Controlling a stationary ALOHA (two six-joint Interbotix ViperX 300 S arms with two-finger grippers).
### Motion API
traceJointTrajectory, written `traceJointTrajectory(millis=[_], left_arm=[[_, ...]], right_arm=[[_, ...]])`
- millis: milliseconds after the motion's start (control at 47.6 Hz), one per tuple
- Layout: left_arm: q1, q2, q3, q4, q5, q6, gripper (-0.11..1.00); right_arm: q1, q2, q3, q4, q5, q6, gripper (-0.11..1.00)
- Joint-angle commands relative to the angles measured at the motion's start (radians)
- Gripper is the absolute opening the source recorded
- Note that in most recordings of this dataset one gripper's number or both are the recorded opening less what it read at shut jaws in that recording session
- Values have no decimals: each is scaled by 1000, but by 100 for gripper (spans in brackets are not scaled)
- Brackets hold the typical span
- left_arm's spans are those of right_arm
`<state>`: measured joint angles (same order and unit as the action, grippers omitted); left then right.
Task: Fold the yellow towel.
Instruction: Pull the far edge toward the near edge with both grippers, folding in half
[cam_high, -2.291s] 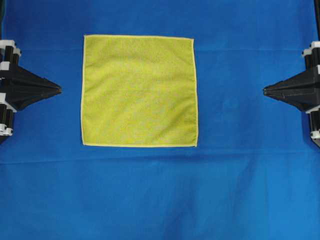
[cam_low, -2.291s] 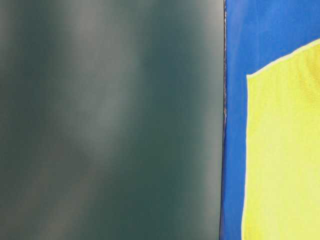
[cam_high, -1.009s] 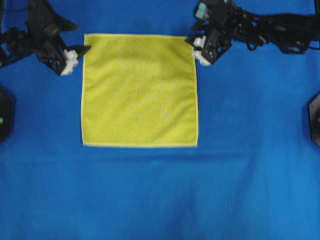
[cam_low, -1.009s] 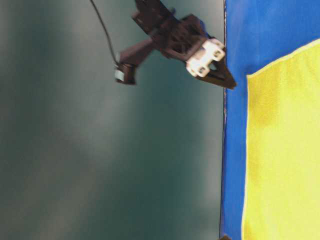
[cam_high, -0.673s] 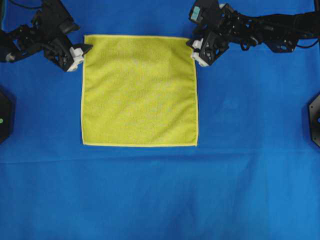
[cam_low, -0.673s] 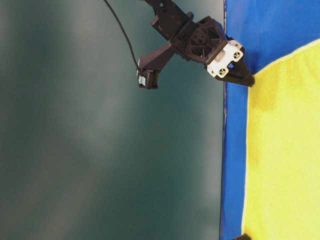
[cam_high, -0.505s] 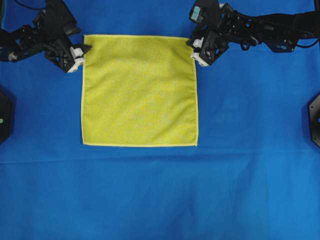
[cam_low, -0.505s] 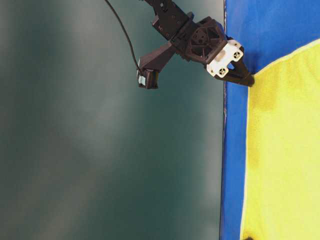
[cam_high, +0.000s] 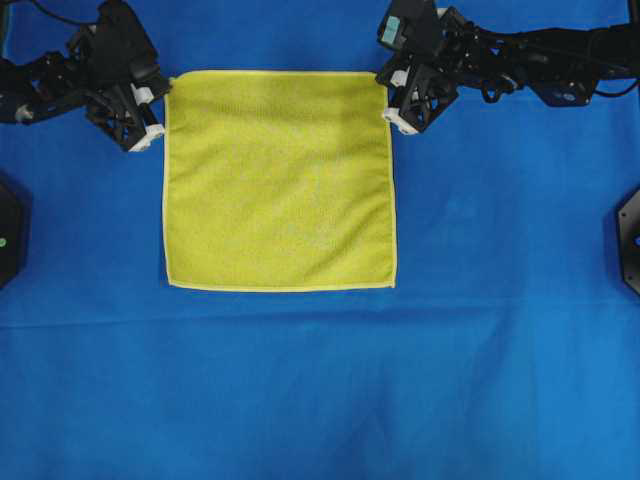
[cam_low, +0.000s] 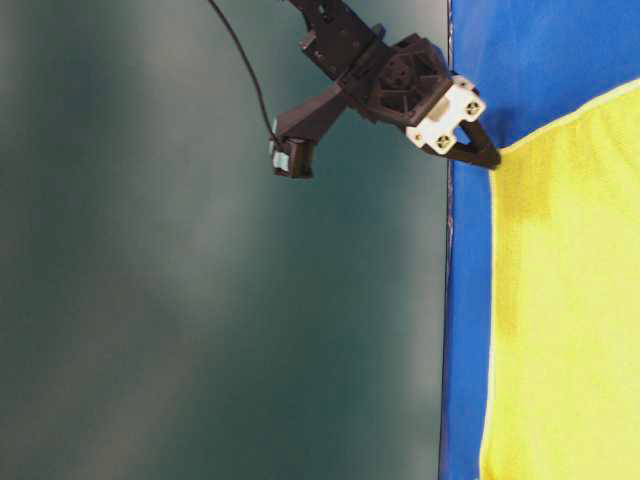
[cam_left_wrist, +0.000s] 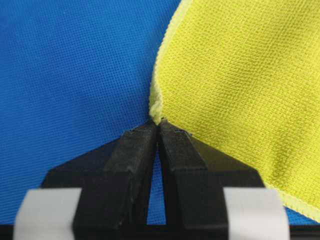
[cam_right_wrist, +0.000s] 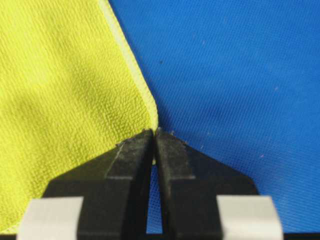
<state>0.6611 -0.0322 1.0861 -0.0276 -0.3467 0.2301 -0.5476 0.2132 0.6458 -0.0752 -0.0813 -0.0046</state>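
a large blue cloth (cam_high: 320, 390) is covering the counter in the overhead view, and the yellow towel (cam_high: 279, 180) is lying flat and square on it, a little left of the middle and toward the far side; the left gripper (cam_high: 160, 95) is sitting at the towel's far left corner and the right gripper (cam_high: 390, 92) at its far right corner, each arm reaching in from its own side; a dark base is showing at each side edge of this view.

the table-level view is appearing turned on its side, with a blurred dark green backdrop (cam_low: 220, 300) filling most of it; the blue cloth and the towel are showing as a strip along the right, and one gripper's black tip is touching the towel's corner there, though i cannot tell from this view alone which arm it is.

in the left wrist view the two black fingers (cam_left_wrist: 132, 150) are pressing together, pinching the towel's corner hem between their tips.

in the right wrist view the fingers (cam_right_wrist: 131, 152) are likewise clenched, with the towel's other far corner nipped at their tips over the blue cloth.
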Motion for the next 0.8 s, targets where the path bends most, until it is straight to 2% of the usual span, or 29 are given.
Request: traceJointTrajectory(millis=[0,189,462,631,778], left_arm=[[-2,-60,-11,0,21,3,1],[-2,-172,-15,-2,77,17,1],[-26,-201,8,-2,107,9,1],[-92,-249,35,-2,152,-11,1],[-207,-325,69,-2,192,-38,1]], right_arm=[[2,-66,-5,-3,-3,3,3],[2,-109,12,-3,-3,3,3],[14,-117,18,-3,-2,3,3],[60,-153,38,-3,60,5,3],[135,-196,64,-2,137,8,3]])
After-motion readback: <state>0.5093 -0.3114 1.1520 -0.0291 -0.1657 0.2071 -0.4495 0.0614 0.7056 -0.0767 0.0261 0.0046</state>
